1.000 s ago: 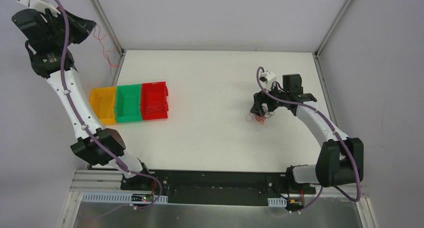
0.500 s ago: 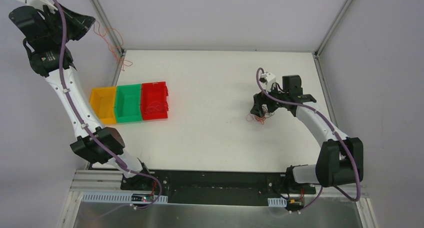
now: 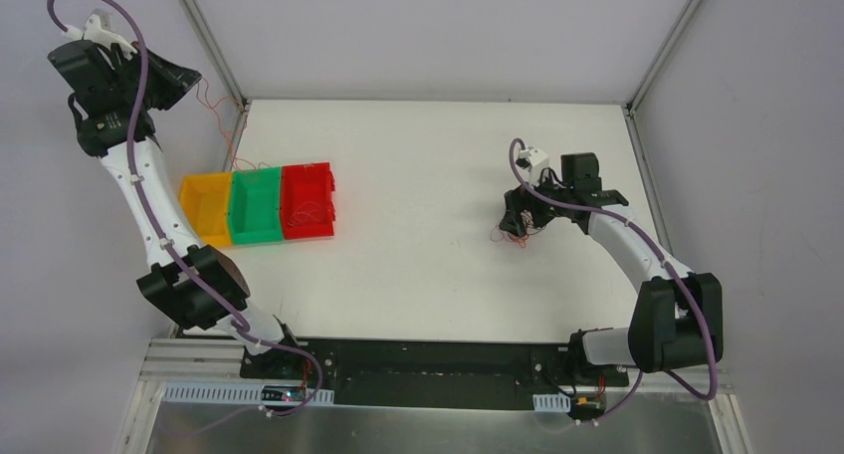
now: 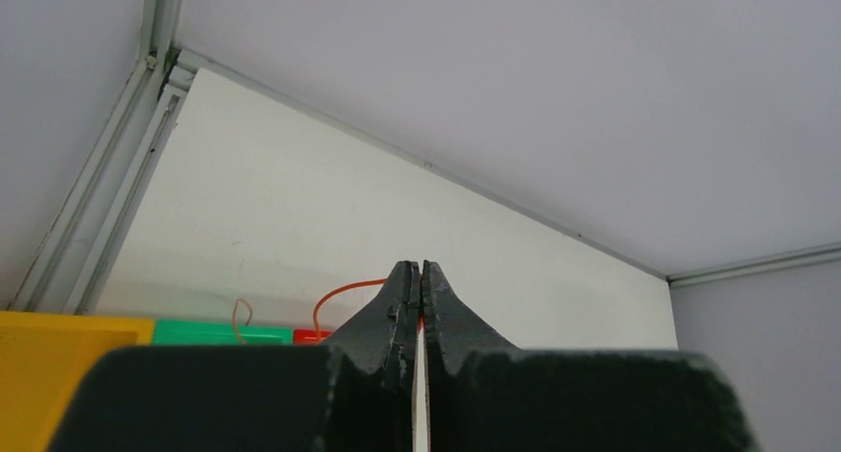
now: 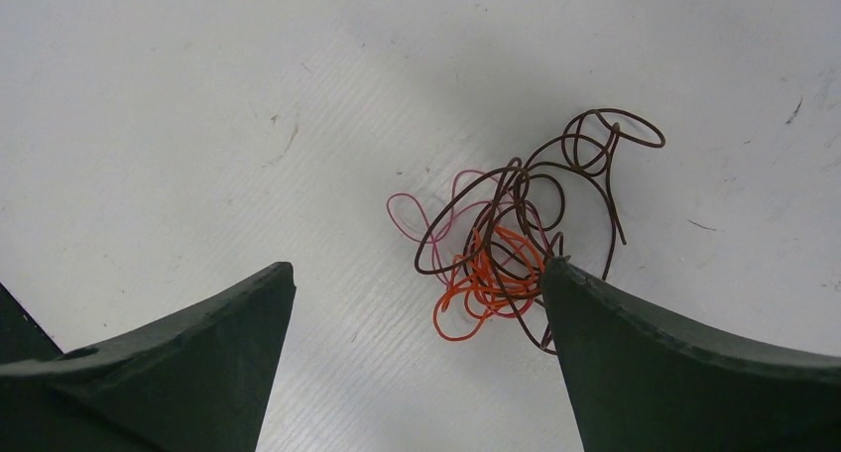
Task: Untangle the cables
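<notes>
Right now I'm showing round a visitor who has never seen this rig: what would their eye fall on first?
Probably the yellow bin, green bin and red bin in a row at the left of the table. Then the clump of cables, orange, pink and dark brown, on the table below the open right gripper. The left gripper, raised by the far left corner, is shut on an orange wire.

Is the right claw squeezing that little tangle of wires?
No, the right claw stands open over the tangle of thin brown, orange and pink wires.
</notes>
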Controlling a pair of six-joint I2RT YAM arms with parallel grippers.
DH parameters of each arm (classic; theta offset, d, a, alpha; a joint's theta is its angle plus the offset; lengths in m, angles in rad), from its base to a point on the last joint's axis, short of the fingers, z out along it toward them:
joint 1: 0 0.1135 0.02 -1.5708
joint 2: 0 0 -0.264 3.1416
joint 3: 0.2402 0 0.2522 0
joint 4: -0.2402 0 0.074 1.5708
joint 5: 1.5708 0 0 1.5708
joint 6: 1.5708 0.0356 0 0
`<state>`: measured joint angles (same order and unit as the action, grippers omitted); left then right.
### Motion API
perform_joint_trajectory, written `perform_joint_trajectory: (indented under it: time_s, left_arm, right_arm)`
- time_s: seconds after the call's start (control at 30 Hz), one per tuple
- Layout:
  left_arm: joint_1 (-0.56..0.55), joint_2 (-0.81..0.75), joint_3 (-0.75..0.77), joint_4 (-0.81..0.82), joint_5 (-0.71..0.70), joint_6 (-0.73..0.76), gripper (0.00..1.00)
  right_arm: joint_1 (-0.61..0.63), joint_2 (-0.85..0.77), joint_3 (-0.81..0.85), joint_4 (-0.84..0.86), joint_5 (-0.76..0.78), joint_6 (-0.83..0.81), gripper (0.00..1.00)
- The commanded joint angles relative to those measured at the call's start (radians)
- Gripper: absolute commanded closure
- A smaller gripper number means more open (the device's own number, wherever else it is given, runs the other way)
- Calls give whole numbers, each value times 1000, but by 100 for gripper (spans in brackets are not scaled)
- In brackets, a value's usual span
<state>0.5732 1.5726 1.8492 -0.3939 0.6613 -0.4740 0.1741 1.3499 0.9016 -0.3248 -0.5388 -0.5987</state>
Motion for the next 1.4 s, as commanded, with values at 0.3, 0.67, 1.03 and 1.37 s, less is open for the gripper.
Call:
perform_joint_trajectory:
  time_s: [0.3, 0.67, 1.03, 1.37]
  left_arm:
    - [13, -77, 209, 44, -27, -25, 100]
    - [20, -42, 352, 46, -70, -40, 100]
    - [26, -150, 126, 41, -89, 69, 100]
    - [25, -185, -160, 44, -60, 154, 100]
  right_arm:
    - [-2, -21, -1, 26, -14, 12, 1]
    - [-2, -26, -6, 20, -12, -1, 1]
    - [-3, -37, -25, 26, -13, -3, 1]
    - [-4, -36, -28, 26, -7, -6, 1]
